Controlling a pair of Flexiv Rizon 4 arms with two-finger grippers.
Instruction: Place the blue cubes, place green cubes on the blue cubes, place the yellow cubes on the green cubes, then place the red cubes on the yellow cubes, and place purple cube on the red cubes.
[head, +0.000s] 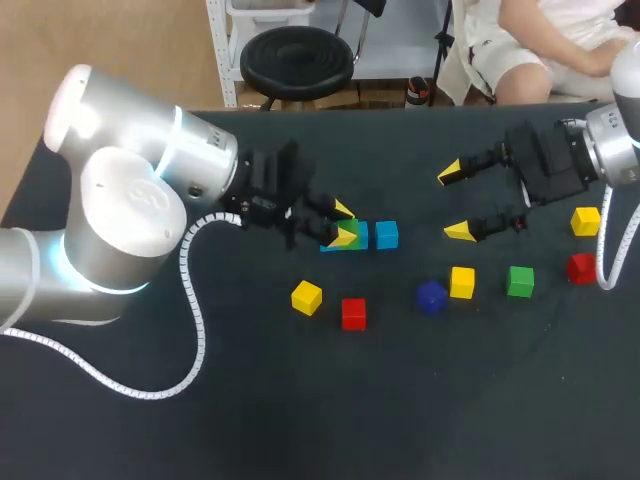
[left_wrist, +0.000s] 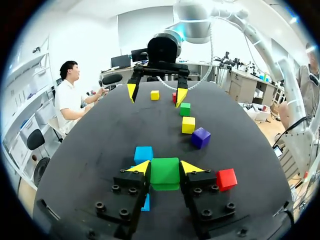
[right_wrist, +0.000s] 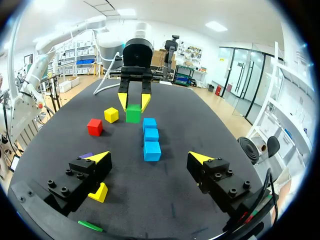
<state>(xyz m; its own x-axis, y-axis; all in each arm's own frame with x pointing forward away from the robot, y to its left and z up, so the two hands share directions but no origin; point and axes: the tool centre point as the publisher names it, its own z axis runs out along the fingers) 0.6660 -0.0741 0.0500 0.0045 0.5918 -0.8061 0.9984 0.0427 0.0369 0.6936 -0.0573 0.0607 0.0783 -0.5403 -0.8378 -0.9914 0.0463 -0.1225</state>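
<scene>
- Green cube (left_wrist: 165, 172), small and plastic-looking: it sits between the two yellow-tipped fingers of the left gripper (left_wrist: 165, 169), whose jaws are clamped on its two opposite sides.
- Row of bright blue cubes (right_wrist: 151, 134): it lies on the black table (head: 300, 420), just ahead of and partly under those jaws. One blue cube (left_wrist: 143, 154) shows just ahead of one fingertip, and a sliver of another shows beneath the same finger.
- I cannot tell whether the clamped cube already rests on two blue ones or hangs just above them.
- Right gripper (head: 455, 202): its jaws stand wide apart with nothing between them. The blue row lies ahead of its fingers. A second green cube (head: 519, 281), a yellow cube (head: 462, 282) and a dark purple cube (head: 431, 296) lie near it on the table.
- Step in hand, as I judge it: the blue layer is down, and the first green is going onto it.
- Next move, as I judge it:
  - Centre the cube squarely over the gap between two neighbouring blue cubes and seat it flat.
  - Part the jaws without nudging the neighbouring blues.
  - Lift straight up.
  - The second green cube is best placed for the open gripper to take.
</scene>
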